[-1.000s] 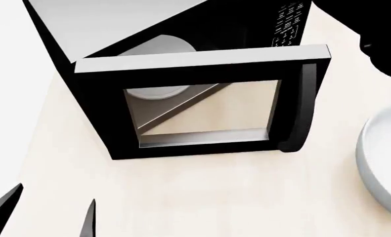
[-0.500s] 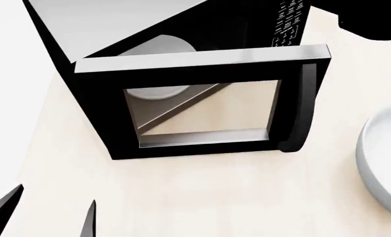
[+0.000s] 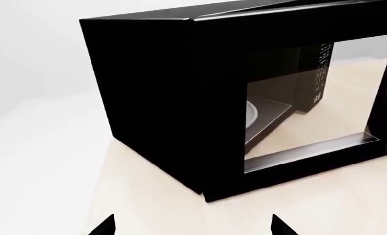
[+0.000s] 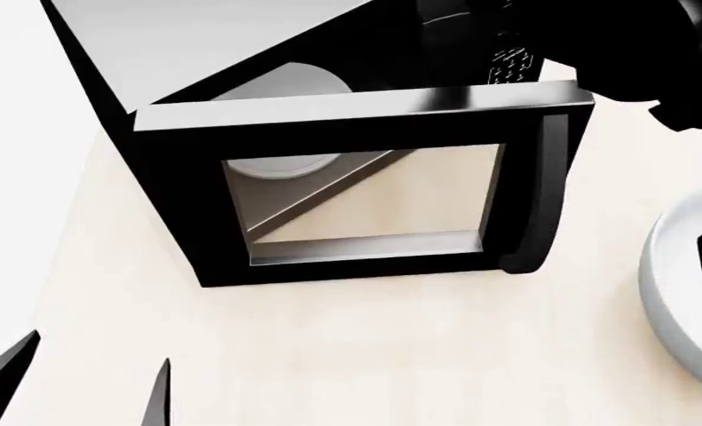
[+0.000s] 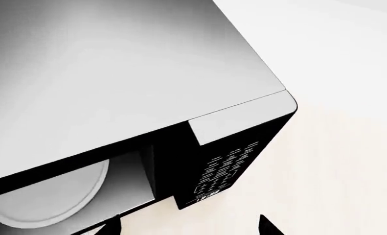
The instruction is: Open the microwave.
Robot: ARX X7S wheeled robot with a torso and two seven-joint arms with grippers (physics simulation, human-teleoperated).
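Observation:
The microwave, black with a grey top, stands on the table with its windowed door swung wide open toward me. The door handle is at its right edge. The white turntable plate shows inside. My right arm hangs over the keypad corner. In the right wrist view the open, empty right gripper is above the keypad and plate. My left gripper is open and empty, low at the front left, facing the microwave's side and door.
A pale grey-white bowl sits at the right edge of the beige table, right of the door handle. The table's left edge runs beside the microwave.
My right arm has come in from the upper right and now covers the microwave's keypad corner. The door and my left gripper have not moved.

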